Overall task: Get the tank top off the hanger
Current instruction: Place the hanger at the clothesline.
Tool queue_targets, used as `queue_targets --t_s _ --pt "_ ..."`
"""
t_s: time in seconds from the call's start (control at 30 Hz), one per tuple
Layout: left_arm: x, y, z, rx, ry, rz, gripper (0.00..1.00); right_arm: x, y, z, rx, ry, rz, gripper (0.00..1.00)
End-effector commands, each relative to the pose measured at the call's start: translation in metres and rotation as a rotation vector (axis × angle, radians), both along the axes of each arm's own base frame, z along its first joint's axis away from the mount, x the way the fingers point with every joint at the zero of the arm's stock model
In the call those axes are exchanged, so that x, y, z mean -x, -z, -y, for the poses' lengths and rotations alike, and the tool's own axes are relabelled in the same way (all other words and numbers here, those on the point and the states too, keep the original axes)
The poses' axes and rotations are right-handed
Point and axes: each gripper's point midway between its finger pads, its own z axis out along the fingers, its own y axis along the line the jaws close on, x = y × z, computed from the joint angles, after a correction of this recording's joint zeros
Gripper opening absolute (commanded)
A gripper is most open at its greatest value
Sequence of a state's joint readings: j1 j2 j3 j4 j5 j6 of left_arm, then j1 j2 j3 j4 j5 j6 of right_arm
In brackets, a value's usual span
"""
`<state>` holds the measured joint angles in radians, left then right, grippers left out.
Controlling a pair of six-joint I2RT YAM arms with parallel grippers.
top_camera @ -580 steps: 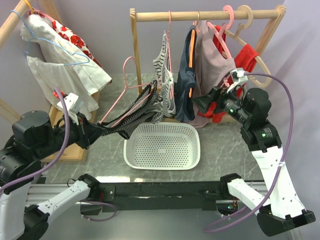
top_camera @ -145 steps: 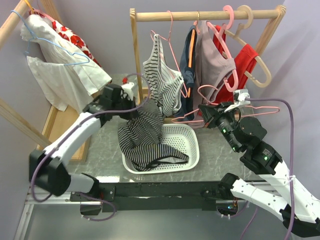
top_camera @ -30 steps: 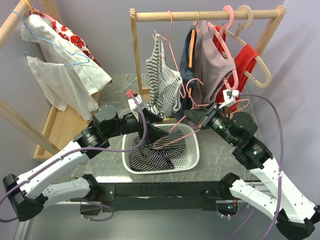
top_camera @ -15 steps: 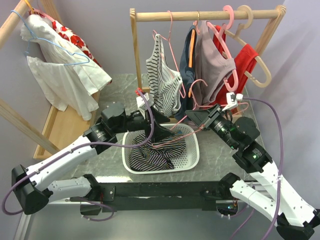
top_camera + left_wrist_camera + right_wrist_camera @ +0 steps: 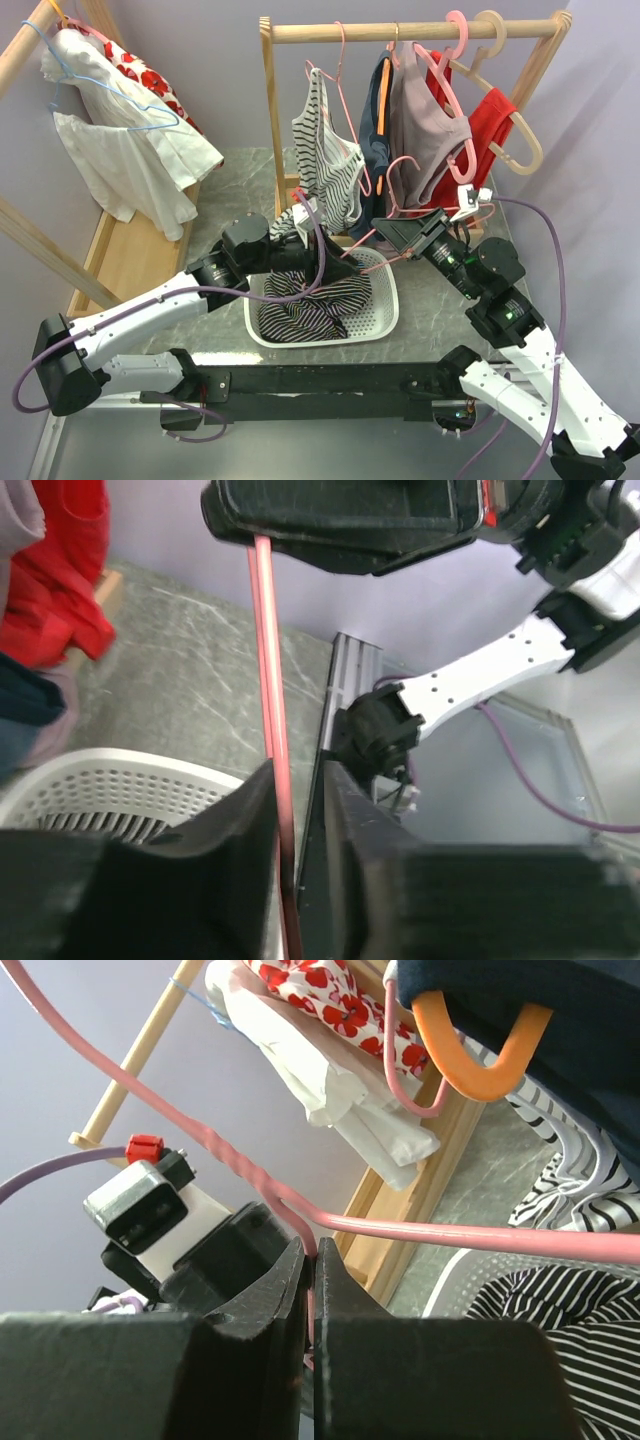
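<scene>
Grey stone tabletop (image 5: 440, 300) carries a white basket (image 5: 385, 305), and the striped tank top (image 5: 310, 310) lies bunched inside it, off the pink hanger (image 5: 450, 1232). Right tool (image 5: 308, 1255) pinches that hanger's wire tight. Left tool (image 5: 300, 775) is narrowed around another stretch of it, though whether it truly grips cannot be told.

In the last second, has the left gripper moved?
Yes. The left gripper has crept slightly rightward over the basket, reaching the pink hanger.
</scene>
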<state>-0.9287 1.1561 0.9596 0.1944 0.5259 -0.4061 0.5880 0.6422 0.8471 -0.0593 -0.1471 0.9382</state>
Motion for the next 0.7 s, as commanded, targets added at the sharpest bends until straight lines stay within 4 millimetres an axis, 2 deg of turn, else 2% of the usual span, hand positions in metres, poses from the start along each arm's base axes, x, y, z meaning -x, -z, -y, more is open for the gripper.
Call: queue_targets --t_s 0.0,0.1,0.23,0.33,0.37,0.4,0.43,0.5,0.53,0.67 --pt "-0.006 -0.015 -0.003 0.033 -0.048 0.05 0.21 0.003 -0.02 0.002 -0.049 -0.006 0.056 0.0" --pt "-0.009 -0.017 -0.003 0.024 -0.062 0.058 0.01 0.003 -0.02 0.001 -0.044 -0.006 0.061 0.0" --pt "-0.011 -0.012 -0.007 -0.036 -0.077 0.075 0.01 0.003 -0.014 0.005 0.0 0.007 0.052 0.0" --pt "-0.009 -0.03 -0.013 -0.044 -0.076 0.129 0.01 0.004 -0.003 0.008 0.072 0.022 0.043 0.0" --pt "-0.007 -0.024 -0.017 -0.084 -0.071 0.115 0.01 0.004 0.003 0.01 0.117 0.025 0.044 0.01" --pt "-0.005 -0.027 -0.02 -0.09 -0.069 0.123 0.01 0.009 0.004 0.006 0.142 -0.01 0.061 0.08" --pt "-0.002 -0.036 -0.023 -0.09 -0.063 0.144 0.01 0.01 0.006 0.005 0.176 -0.026 0.078 0.24" --pt "0.002 -0.036 -0.029 -0.122 -0.052 0.141 0.01 0.013 0.011 0.008 0.28 -0.037 0.101 0.37" --pt "0.004 -0.043 -0.031 -0.116 -0.051 0.151 0.01 0.01 0.014 0.009 0.308 -0.027 0.096 0.49" --pt "0.007 -0.052 -0.04 -0.111 -0.066 0.16 0.01 0.009 0.007 0.022 0.354 0.032 0.128 0.56"
